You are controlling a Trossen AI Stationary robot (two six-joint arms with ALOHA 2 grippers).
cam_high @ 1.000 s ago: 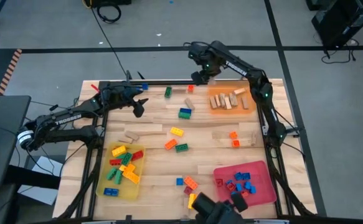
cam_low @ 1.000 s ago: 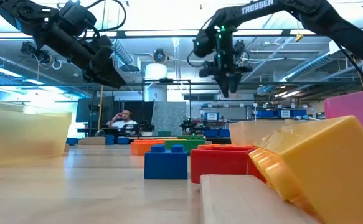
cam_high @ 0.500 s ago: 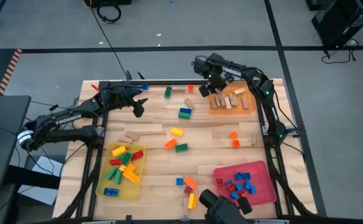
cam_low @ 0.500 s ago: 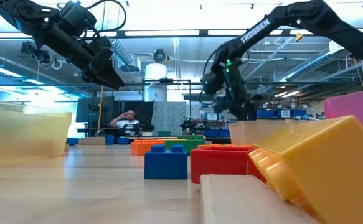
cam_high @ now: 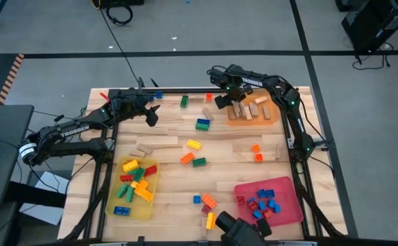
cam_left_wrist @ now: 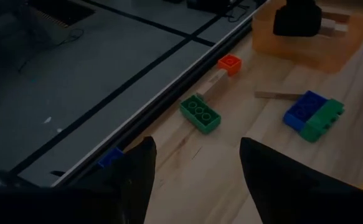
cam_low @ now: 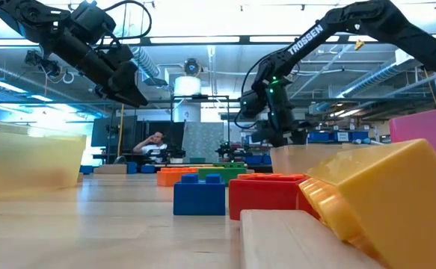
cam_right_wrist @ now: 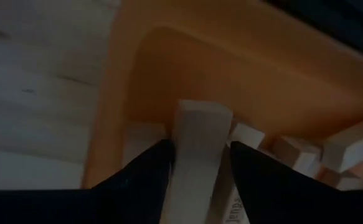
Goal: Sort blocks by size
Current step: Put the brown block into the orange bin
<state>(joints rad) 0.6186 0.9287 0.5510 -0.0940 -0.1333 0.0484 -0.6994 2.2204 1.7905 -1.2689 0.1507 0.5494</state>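
Note:
My right gripper (cam_high: pixel 226 100) is low over the left end of the orange tray (cam_high: pixel 254 117) at the back right, part open around a tan wooden block (cam_right_wrist: pixel 197 140). Several more tan wooden blocks (cam_high: pixel 248 111) lie in that tray. My left gripper (cam_high: pixel 151 116) hangs open and empty above the table's far left part. A green brick (cam_left_wrist: pixel 200 114) and a blue-and-green brick pair (cam_left_wrist: pixel 313 114) lie on the table ahead of it. Loose bricks (cam_high: pixel 193 152) lie around the table's middle. My right gripper has its two fingers open on either side of the tan wooden block, not pinching it. The fingers slant down from above and lie along the block. The block's free end (cam_right_wrist: pixel 200 113) sticks out past the fingertips, over the tray's wooden pieces; whether it touches them I cannot tell.
A yellow tray (cam_high: pixel 146 207) with mixed bricks stands at the near left. A pink-red tray (cam_high: pixel 289 207) with blue and red bricks stands at the near right. Tan wooden pieces (cam_high: pixel 142 149) lie left of centre. A person (cam_low: pixel 152 142) sits far behind the table.
My right gripper has come down from high over the table's far edge and toward the near edge, to the orange tray's left end, tipping as it came.

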